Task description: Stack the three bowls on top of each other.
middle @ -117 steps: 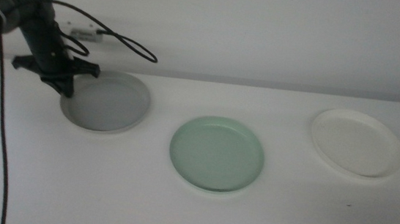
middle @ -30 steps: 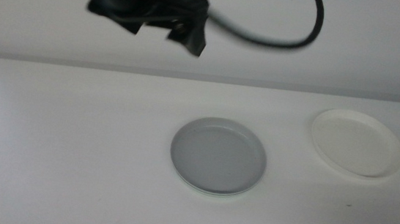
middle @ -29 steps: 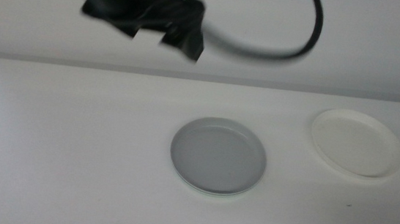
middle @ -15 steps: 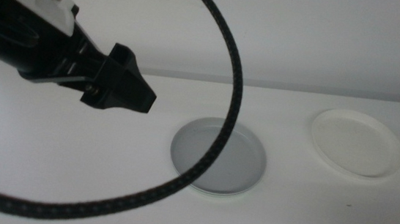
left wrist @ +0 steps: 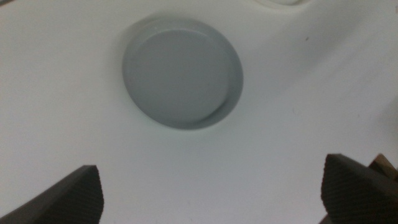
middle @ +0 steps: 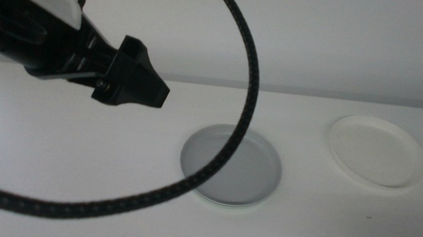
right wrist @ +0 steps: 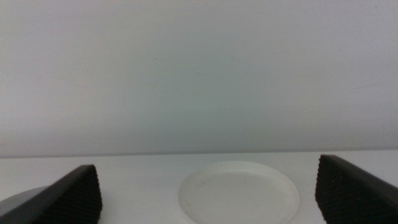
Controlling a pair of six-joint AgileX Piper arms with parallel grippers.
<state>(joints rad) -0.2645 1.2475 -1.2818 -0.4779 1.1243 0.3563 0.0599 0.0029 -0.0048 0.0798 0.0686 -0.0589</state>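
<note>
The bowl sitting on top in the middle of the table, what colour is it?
Grey. The grey bowl shows best in the left wrist view.

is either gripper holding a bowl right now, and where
No. The left gripper is open above the grey bowl; the right gripper is open, facing the white bowl.

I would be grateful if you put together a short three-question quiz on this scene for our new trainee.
1. True or false: the grey bowl sits nested on the pale mint green bowl.
2. Which bowl stands alone, apart from the stack? A grey, B white, C mint green.
3. Fill in: the left gripper hovers with jaws ____ and holds nothing.

Key
1. True; only a thin mint rim shows under the grey one.
2. B; the white bowl is alone, facing the waiting right gripper, jaws apart.
3. open.
</note>
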